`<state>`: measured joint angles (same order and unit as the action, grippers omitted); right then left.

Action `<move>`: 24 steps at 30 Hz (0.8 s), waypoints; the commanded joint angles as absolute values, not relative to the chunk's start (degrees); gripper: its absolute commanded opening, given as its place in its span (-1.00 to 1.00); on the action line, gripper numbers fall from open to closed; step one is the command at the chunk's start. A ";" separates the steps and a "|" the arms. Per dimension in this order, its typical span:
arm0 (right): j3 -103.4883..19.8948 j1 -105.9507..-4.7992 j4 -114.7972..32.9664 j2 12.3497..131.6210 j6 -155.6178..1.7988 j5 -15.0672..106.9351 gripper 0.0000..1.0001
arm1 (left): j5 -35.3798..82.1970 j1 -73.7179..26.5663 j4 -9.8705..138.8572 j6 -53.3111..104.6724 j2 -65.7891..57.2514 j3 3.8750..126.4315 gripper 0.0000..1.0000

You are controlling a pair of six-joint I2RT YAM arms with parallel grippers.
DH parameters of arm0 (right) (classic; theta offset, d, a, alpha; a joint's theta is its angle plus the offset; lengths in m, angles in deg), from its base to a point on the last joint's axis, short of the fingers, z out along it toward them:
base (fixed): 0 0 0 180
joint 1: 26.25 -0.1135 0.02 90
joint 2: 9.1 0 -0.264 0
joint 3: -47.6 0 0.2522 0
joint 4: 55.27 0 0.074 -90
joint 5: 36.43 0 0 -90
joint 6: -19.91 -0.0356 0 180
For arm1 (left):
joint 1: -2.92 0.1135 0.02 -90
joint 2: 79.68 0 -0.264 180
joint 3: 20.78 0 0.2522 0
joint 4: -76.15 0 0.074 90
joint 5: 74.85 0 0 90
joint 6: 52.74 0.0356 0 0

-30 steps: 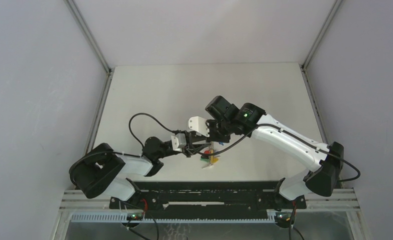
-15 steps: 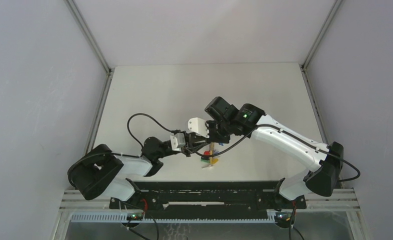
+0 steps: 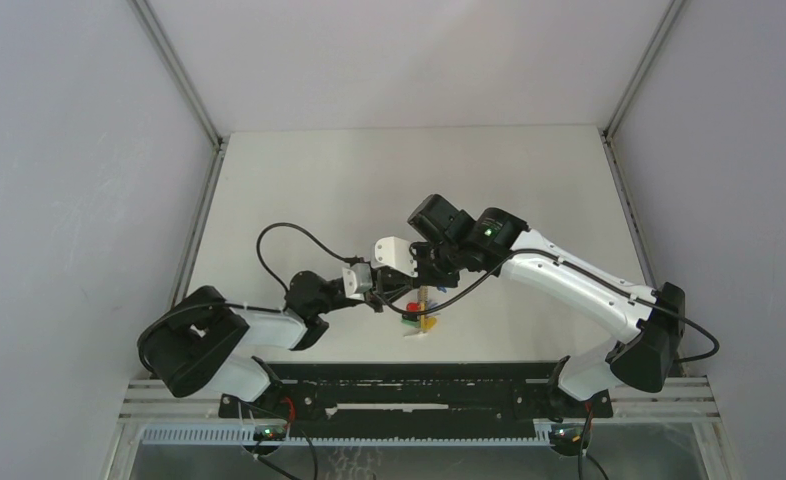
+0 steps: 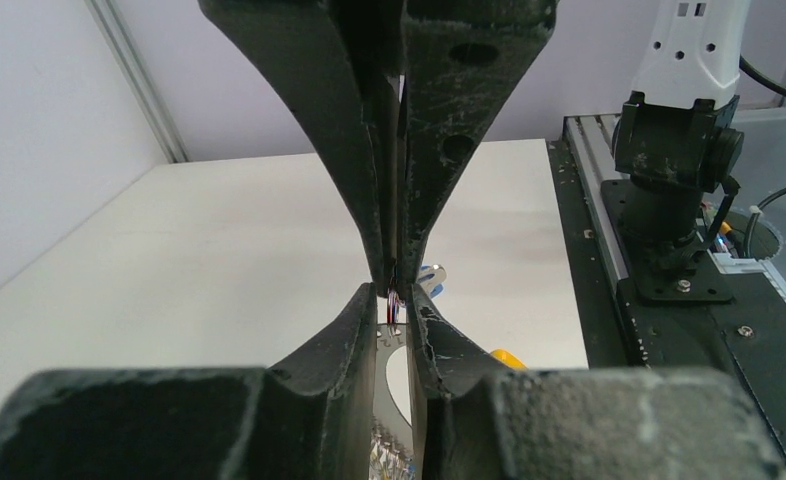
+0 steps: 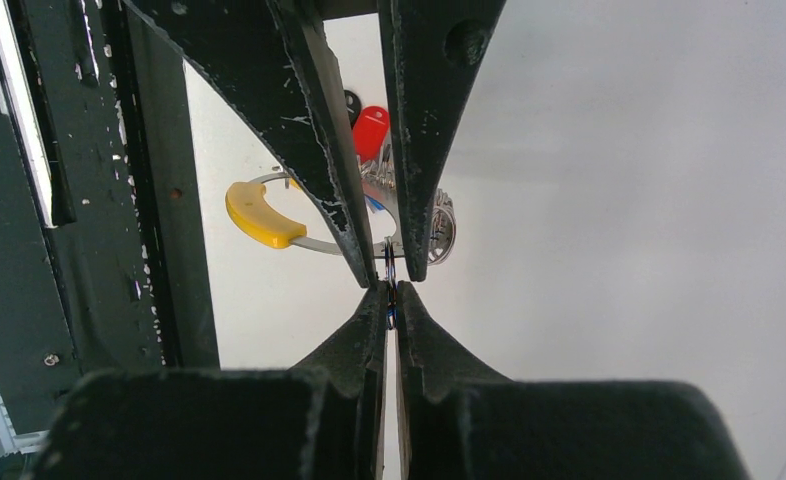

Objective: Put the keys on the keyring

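Right wrist view, keyring (image 5: pixel 262 215), yellow arc's long axis slanting down-right

Right gripper (image 5: pixel 390 300) pinched shut, tip to tip with left gripper (image 5: pixel 391 270); keyring (image 5: pixel 261 215) and red key (image 5: pixel 370 130) just behind.

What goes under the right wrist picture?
The right gripper meets the left gripper tip to tip near the yellow-curved keyring and a red key.

No words, labels or numbers can be read; marks on the tiny keys (image 5: pixel 371 130) are perhaps too small.
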<state>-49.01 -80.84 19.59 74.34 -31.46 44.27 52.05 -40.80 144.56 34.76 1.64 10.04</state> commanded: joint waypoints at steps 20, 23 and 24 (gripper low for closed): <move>-50.19 -82.80 17.95 74.18 -31.34 44.19 -1.00 | 51.45 -41.05 146.47 33.48 1.09 12.51 -0.99; -49.55 -82.66 17.03 73.15 -33.42 45.72 -0.95 | 48.47 -40.94 146.50 33.74 0.39 11.44 -1.00; -49.04 -82.36 16.54 72.43 -34.23 45.83 -0.86 | 47.91 -40.93 146.52 33.74 0.13 11.18 -0.99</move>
